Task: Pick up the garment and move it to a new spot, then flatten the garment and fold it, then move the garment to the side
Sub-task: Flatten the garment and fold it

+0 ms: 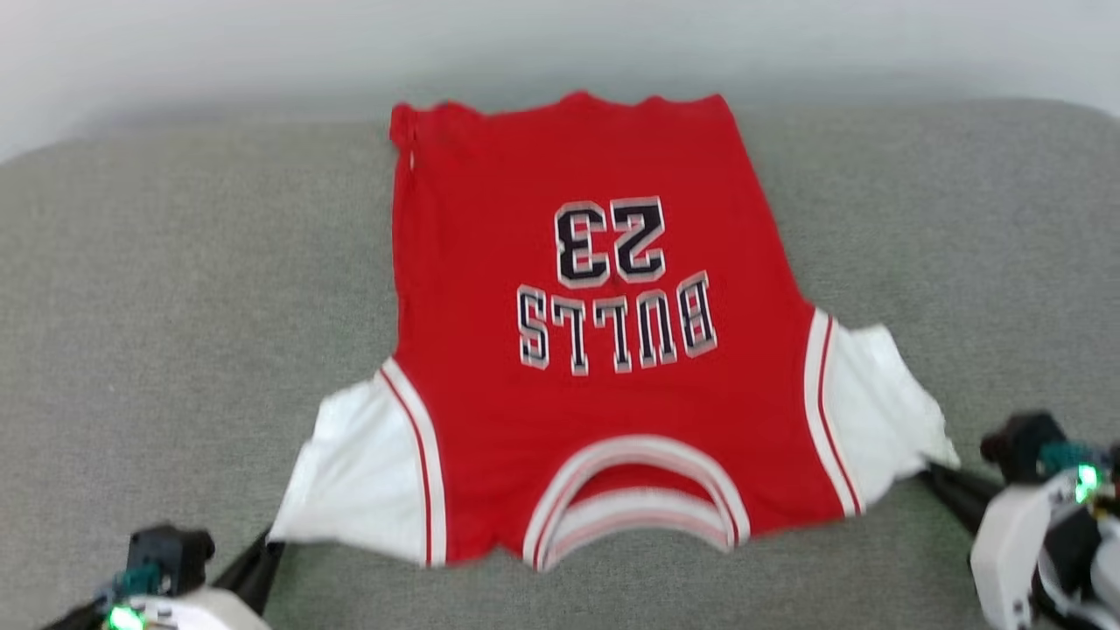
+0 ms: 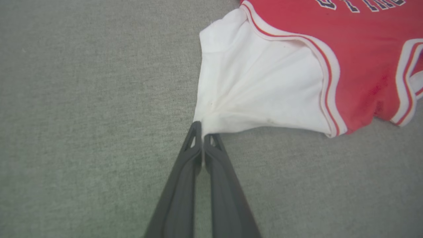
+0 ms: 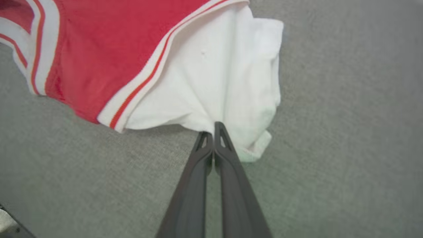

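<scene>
Two grippers hold one garment (image 1: 604,350), spread print-side up on a grey fabric surface (image 1: 157,306). In the head view the garment occupies the centre. Its collar (image 1: 634,499) lies at 6 o'clock, nearest the robot, and its hem (image 1: 569,105) at 12 o'clock, so the "BULLS 23" print (image 1: 617,289) reads upside down.

The left gripper (image 2: 202,130), entering from 7 o'clock, has its jaws closed on the outer corner of the left-hand sleeve (image 1: 359,472). In the left wrist view creases fan out from the pinch, which suggests the cloth is under pull. The right gripper (image 3: 213,129), entering from 4 o'clock, has its jaws likewise closed on the edge of the right-hand sleeve (image 1: 875,411), whose outer part is bunched and partly doubled over.

Gripping both sleeves at once, on opposite sides, lets the arms draw the shoulder line taut and outward. This is judged to be the flattening step, with folding and the move aside not yet done. The body lies largely smooth, though the hem corner at 11 o'clock looks rumpled. Whether the collar edge rests on the surface or is slightly lifted cannot be told.
</scene>
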